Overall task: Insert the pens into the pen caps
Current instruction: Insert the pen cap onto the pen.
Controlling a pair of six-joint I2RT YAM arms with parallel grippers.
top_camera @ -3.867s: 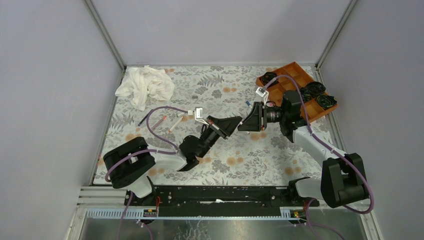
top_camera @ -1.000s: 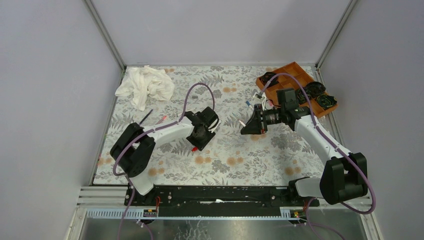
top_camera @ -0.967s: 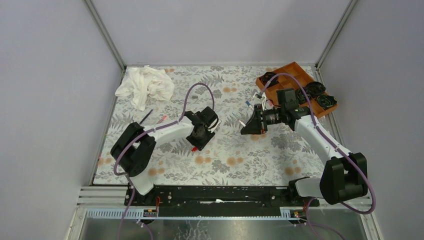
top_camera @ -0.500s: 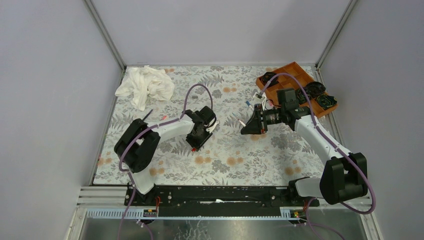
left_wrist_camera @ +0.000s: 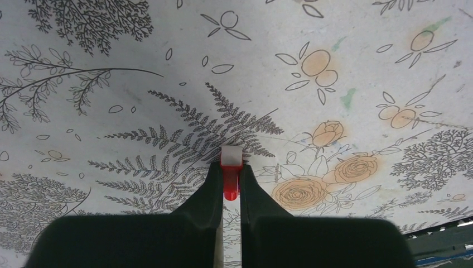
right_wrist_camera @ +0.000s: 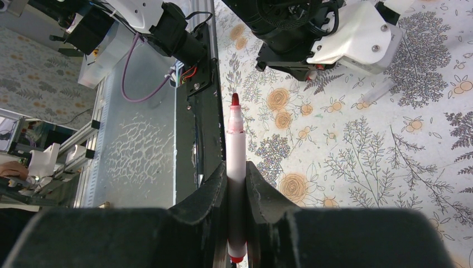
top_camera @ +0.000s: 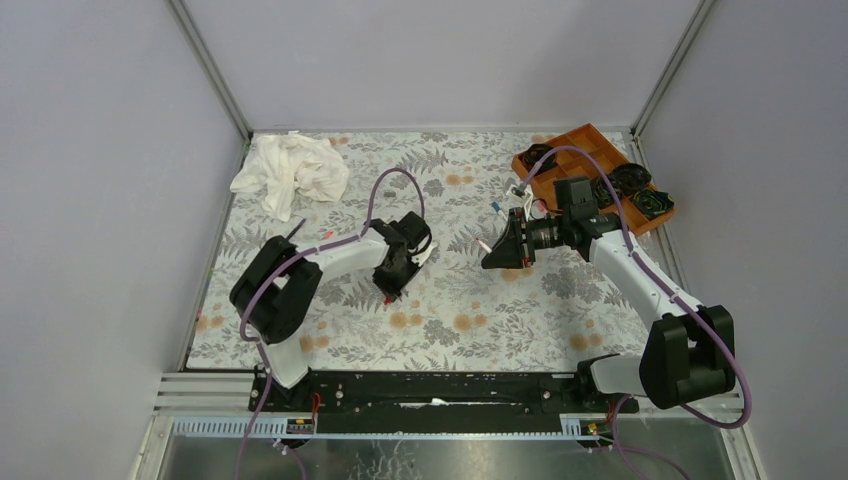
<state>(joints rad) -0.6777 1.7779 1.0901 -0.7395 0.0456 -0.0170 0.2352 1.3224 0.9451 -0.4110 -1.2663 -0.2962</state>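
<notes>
Table cover: a pale sheet printed with grey ferns and orange roses (top_camera: 470, 320) spreads over the whole work surface.
Cloth: a crumpled white rag (top_camera: 290, 172) lies at the far left corner, well apart from both arms.
Tray: an orange plastic compartment tray (top_camera: 585, 140) sits at the far right corner, with black rosette-shaped objects (top_camera: 655, 203) in its compartments.
Left gripper: the black two-finger left gripper (left_wrist_camera: 230, 173) points down at the sheet, left of centre. Its jaws are pinched almost together on a cap.
Right gripper: the black two-finger right gripper (right_wrist_camera: 236, 170) hangs above the sheet, right of centre, and faces the left arm. Its jaws are clamped tight on a pen's barrel.
Held pen: a white-barrelled marker pen with a red nib (right_wrist_camera: 235, 139) runs lengthwise between the right fingers. The nib sticks out well past the fingertips toward the left arm, and a red back end shows at the wrist side.
Loose pens: a thin dark pen (top_camera: 291, 233) and a red-tipped pale pen (top_camera: 325, 238) lie on the sheet beyond the left arm. The right wrist view shows a short clear cap-like piece (right_wrist_camera: 381, 91) lying flat just beside the left arm's white housing.
Held cap: a small red plastic pen cap (left_wrist_camera: 230, 181) is squeezed between the left fingertips, over a fern print. Its whitish end pokes out beyond them. Whether it touches the sheet cannot be told.
Blue piece: a tiny blue-tipped item (top_camera: 495, 207) lies between the right gripper and the tray, too small to tell whether it is a pen or a cap.
</notes>
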